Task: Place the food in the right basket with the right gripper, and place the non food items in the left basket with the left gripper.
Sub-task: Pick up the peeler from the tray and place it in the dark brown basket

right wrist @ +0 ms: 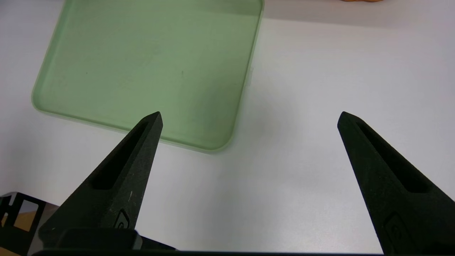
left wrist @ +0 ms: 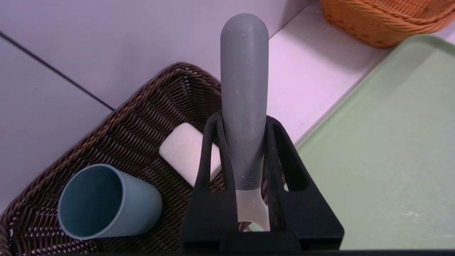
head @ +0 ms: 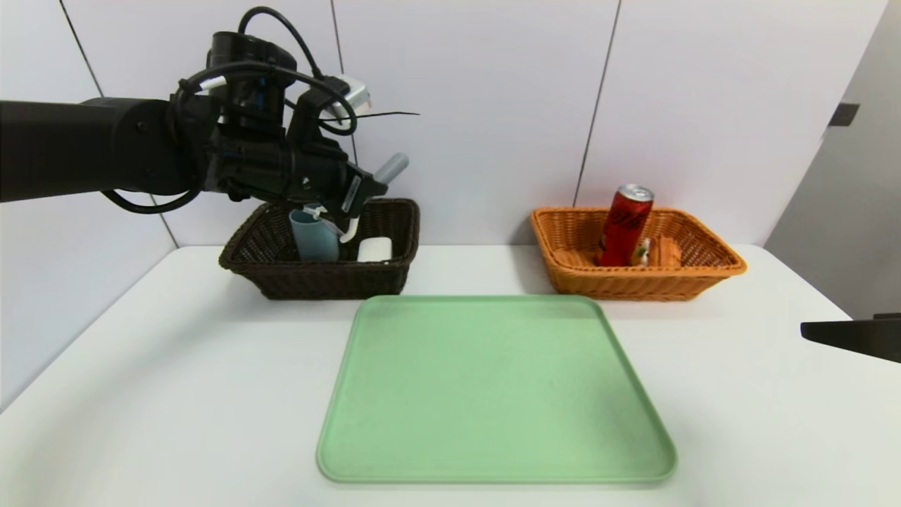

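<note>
Left wrist view: left end effector [left wrist: 245, 142] clenched around the peeler [left wrist: 244, 96] handle, above the left basket [left wrist: 142, 117].

White table [head: 176, 366], matte, fills the foreground; back edge butts the wall. Wall [head: 479, 105] behind: pale panels w/ thin dark seams, some slanted. Far right a grey panel [head: 845, 211] set at an angle, small dark bracket [head: 843, 114] on its edge. Green tray [head: 493, 387] sits mid-table, bare. Light even, soft; faint shadows under tray rim & along the wall base.
</note>
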